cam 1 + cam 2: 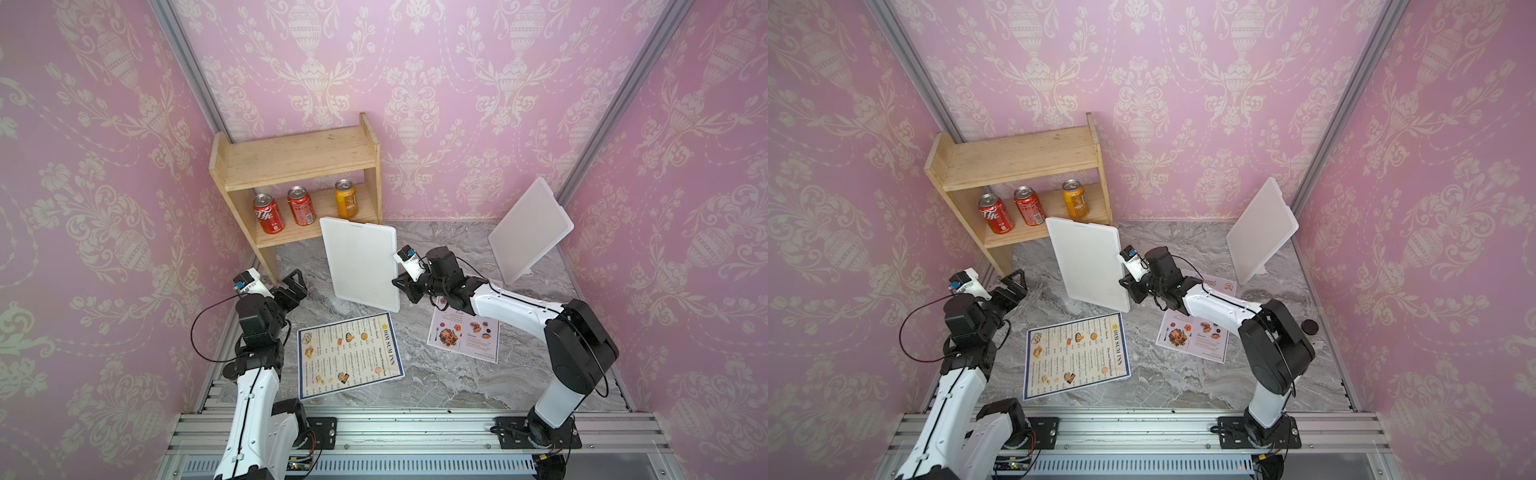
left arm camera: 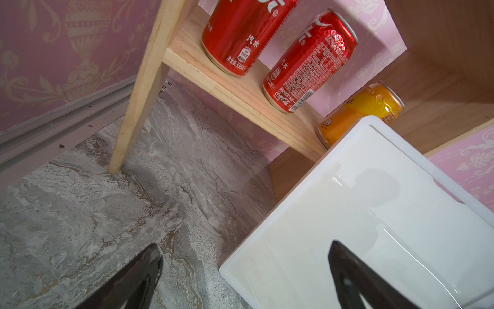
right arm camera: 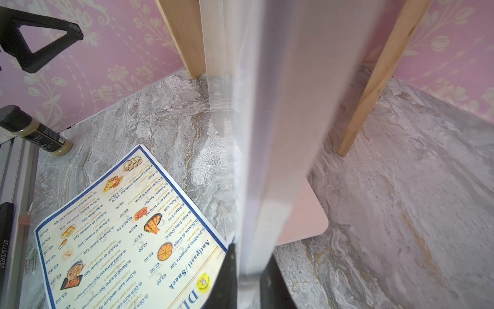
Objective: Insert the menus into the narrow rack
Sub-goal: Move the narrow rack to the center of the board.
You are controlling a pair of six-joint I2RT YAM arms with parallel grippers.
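Two menus lie flat on the marble table: the blue-bordered menu (image 1: 351, 359) (image 1: 1075, 359) (image 3: 120, 240) at front centre, and the pale menu (image 1: 465, 338) (image 1: 1196, 336) partly under my right arm. The narrow wooden rack (image 1: 299, 158) (image 1: 1017, 158) stands at the back left. My right gripper (image 1: 400, 286) (image 1: 1126, 286) (image 3: 251, 250) is shut on the side edge of an upright white board (image 1: 359, 262) (image 2: 374, 214) (image 3: 280, 133) in front of the rack. My left gripper (image 1: 297, 280) (image 1: 1016, 279) (image 2: 246, 244) is open and empty, left of that board.
Three cans (image 1: 269, 214) (image 1: 301, 206) (image 1: 346, 199) stand on the rack's lower shelf. A second white board (image 1: 530, 228) leans on a small stand at the back right. A dark-capped bottle (image 3: 34, 131) stands near the left rail. Pink walls close three sides.
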